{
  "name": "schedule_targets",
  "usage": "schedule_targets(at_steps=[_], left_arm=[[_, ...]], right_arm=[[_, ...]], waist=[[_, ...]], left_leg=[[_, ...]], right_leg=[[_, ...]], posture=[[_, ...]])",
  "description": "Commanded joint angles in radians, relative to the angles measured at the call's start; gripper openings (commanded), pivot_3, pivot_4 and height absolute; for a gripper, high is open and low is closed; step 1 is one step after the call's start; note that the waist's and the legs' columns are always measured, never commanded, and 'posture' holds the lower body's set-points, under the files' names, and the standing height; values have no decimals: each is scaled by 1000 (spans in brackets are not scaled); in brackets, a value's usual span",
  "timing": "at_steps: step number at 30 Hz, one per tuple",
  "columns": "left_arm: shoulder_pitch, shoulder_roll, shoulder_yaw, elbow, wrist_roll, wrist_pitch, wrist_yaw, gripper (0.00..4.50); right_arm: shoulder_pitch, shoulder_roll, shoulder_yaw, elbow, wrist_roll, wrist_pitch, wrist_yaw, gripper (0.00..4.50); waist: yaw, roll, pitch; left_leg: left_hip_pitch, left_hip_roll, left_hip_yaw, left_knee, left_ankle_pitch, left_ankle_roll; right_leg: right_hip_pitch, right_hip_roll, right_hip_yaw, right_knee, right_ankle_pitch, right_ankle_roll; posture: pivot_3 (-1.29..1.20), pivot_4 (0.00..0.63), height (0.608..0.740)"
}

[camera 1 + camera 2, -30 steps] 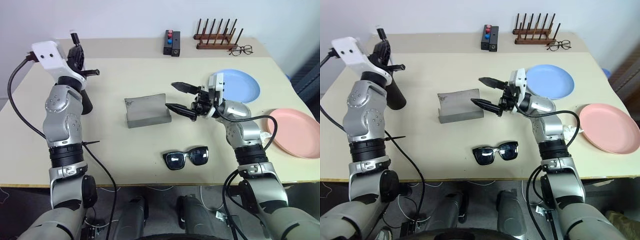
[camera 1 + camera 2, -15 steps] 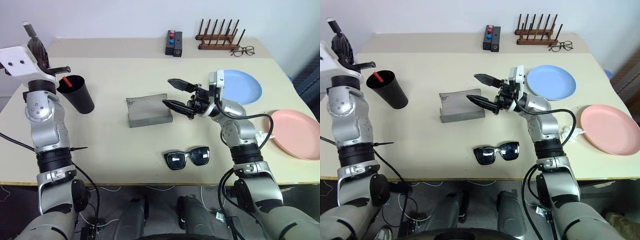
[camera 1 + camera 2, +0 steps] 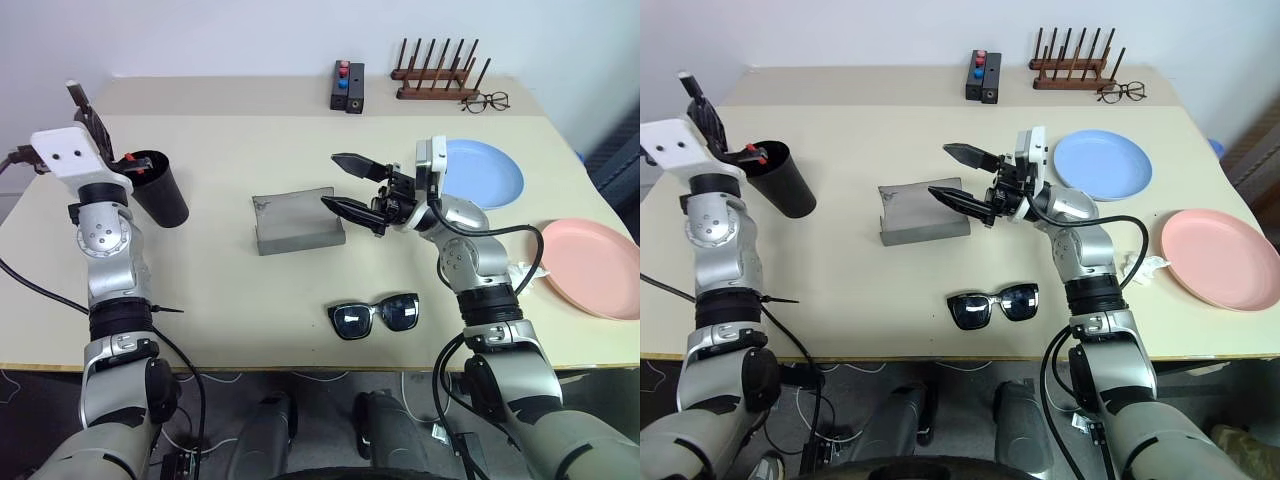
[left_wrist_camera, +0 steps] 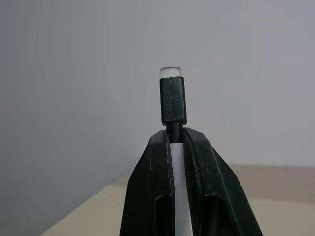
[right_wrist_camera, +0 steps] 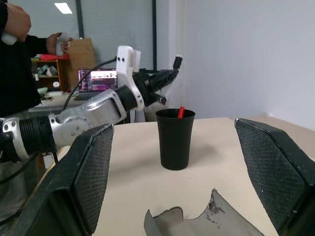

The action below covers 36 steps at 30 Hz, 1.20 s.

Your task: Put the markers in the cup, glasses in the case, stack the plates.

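The surface point(image 3: 250, 290) is pale cream; the cup point(image 3: 160, 190) matte black, a red marker end point(image 3: 128, 157) showing at its rim; the case point(image 3: 296, 222) plain grey; the sunglasses point(image 3: 373, 315) black with dark lenses; one plate point(image 3: 485, 172) light blue, the other point(image 3: 590, 265) pink; the left gripper point(image 4: 174, 147) is black, clamped on a white marker point(image 4: 178, 162) with a black cap.

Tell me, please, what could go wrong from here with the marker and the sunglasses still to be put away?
1. The left end effector pinches the white marker near its cap, beside the cup; it may miss the narrow mouth, where a red-ended marker already stands, or tip the cup.
2. The right end effector hangs open just above the open case and could knock it.
3. The sunglasses lie near the table's front edge; a clumsy grasp might push them off.
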Motion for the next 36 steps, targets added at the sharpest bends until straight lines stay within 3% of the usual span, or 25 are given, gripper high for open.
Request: schedule_targets(at_steps=[1,7,11,17,25,33,36], left_arm=[[-50,4,-16,5,5,-46,3,40],[-56,-11,-26,30,-20,-59,-27,40],[-56,-14,-23,32,-32,-61,-40,1564],[-48,-18,-22,40,-45,-59,-50,4458],[-32,-40,-41,-140,-198,92,-208,4458],[-26,42,-127,-373,-512,611,-602,4458],[-46,99,-179,-387,-552,742,-742,4458]], right_arm=[[-4,-7,-17,-49,6,-7,-6,4033],[12,-16,-20,-77,10,2,-20,4033],[21,-20,-20,-92,12,6,-29,4033],[24,-22,-21,-92,10,4,-36,4033],[28,-38,-26,-90,5,2,-47,4033],[71,-130,-23,-110,-31,24,-69,4033],[111,-182,-19,-142,-48,46,-71,4033]], waist=[[-1,0,0],[-3,0,0],[-3,0,0],[-3,0,0],[-3,0,0],[-4,0,0],[-5,0,0]], left_leg=[[0,0,0,0,0,0],[0,0,0,0,0,0],[0,0,0,0,0,0],[0,0,0,0,0,0],[0,0,0,0,0,0],[0,0,0,0,0,0],[0,0,0,0,0,0]], right_leg=[[0,0,0,0,0,0],[0,0,0,0,0,0],[0,0,0,0,0,0],[0,0,0,0,0,0],[0,0,0,0,0,0],[0,0,0,0,0,0],[0,0,0,0,0,0]], posture=[[0,150,740],[0,150,740],[0,150,740],[0,150,740],[0,150,740],[0,150,740],[0,150,740]])
